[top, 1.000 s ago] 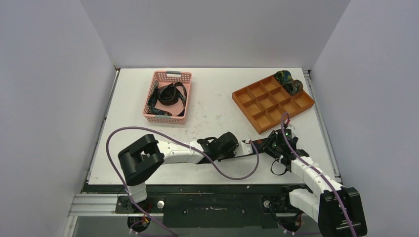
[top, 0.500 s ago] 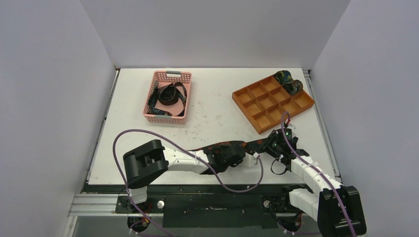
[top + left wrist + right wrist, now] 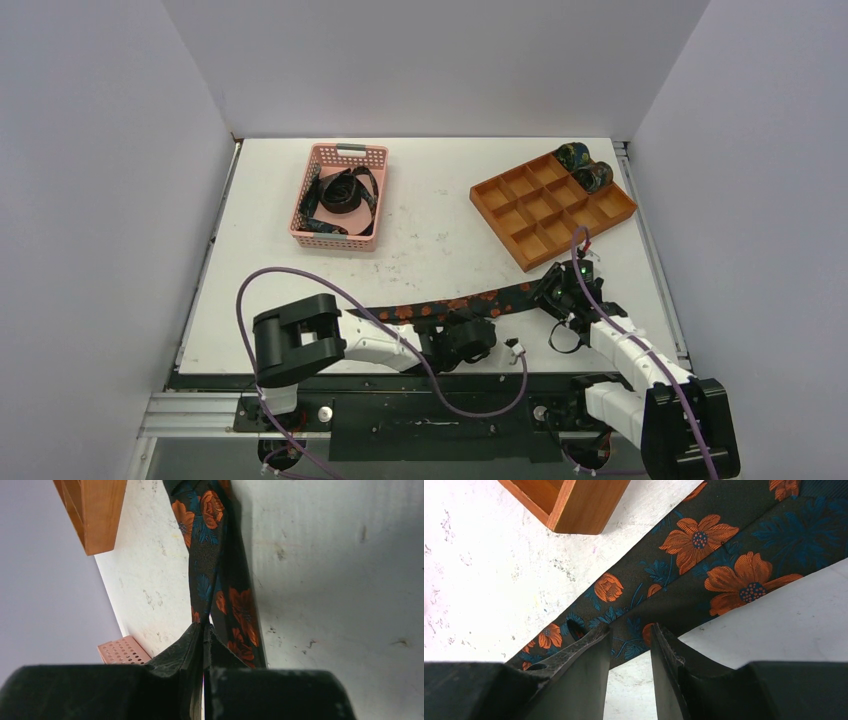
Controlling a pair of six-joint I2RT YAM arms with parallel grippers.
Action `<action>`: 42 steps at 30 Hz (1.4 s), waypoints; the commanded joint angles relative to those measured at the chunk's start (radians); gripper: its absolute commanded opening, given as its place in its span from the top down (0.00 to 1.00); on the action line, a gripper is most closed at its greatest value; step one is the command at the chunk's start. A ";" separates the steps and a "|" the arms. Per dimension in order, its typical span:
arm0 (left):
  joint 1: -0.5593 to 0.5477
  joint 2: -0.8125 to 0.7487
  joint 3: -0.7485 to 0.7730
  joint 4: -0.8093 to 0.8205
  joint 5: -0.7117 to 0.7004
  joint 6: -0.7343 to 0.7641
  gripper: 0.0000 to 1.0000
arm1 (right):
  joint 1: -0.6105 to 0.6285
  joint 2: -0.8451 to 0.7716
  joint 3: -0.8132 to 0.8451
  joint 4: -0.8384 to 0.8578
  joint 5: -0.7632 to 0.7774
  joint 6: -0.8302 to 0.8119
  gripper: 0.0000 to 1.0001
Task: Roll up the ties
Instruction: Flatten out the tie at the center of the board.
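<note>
Woven fabric, dark with orange flowers: the floral tie lies stretched as a flat strip along the near part of the table, between my two arms. I judge it light, limp and somewhat slippery. It will not keep a shape, so I take hold partway along and keep the strip taut.

Left jaws: fully closed, with the tie pinched at their tips.

Right jaws: narrowly parted, tips set on the tie's edge near the orange tray, apparently not clamped on it.

Farther back, two rolled ties sit in the tray's far corner compartments. Loose ties lie in the pink basket.
</note>
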 commanded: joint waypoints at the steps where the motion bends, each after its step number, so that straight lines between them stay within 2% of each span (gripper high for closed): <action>1: -0.008 0.011 -0.007 0.059 -0.005 0.035 1.00 | -0.011 -0.019 0.016 0.044 -0.008 0.007 0.65; 11: 0.001 0.071 0.070 0.011 -0.008 0.018 1.00 | -0.011 -0.024 -0.001 0.058 -0.035 0.023 0.65; 24: 0.023 0.101 0.168 -0.053 0.057 -0.002 1.00 | -0.012 -0.004 -0.008 0.089 -0.059 0.040 0.65; 42: 0.064 0.100 0.199 -0.057 0.092 -0.115 1.00 | -0.008 0.088 -0.042 0.184 -0.133 0.078 0.64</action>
